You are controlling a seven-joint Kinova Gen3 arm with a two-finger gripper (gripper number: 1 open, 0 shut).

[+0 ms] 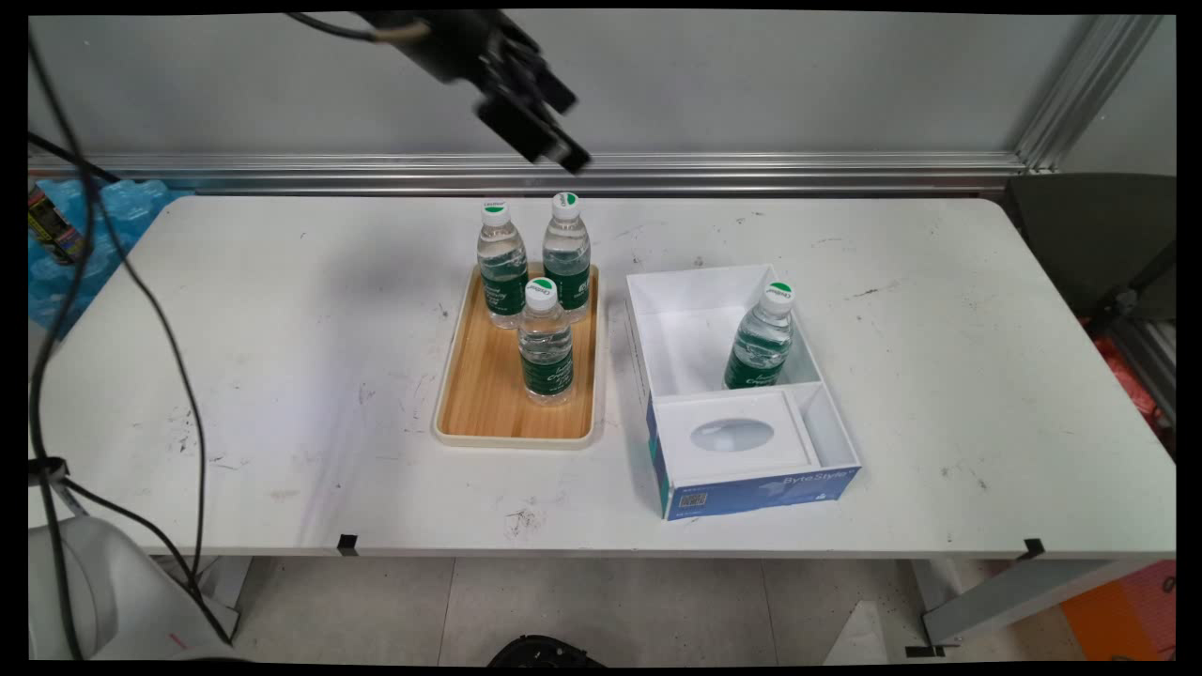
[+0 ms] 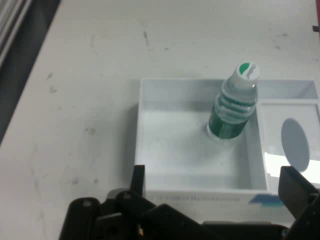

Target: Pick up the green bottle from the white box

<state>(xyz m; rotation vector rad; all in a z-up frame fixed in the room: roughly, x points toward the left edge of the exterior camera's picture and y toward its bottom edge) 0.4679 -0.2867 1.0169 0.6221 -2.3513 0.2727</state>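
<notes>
3 bottles (image 1: 546, 340) on tray (image 1: 479, 394) — box (image 1: 826, 427) right w/ 1.

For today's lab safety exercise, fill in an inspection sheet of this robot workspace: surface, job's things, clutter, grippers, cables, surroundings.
Surface: white table, scuffed with dark marks.
Job's things: three water bottles upright on a wooden tray; a fourth bottle stands in the white box, in its large compartment.
Clutter: nothing seen.
Grippers: gripper open, empty, raised above the table.
Cables: black cables hang at the left.
Surroundings: grey wall; aluminium rail; blue packaging at far left.
</notes>
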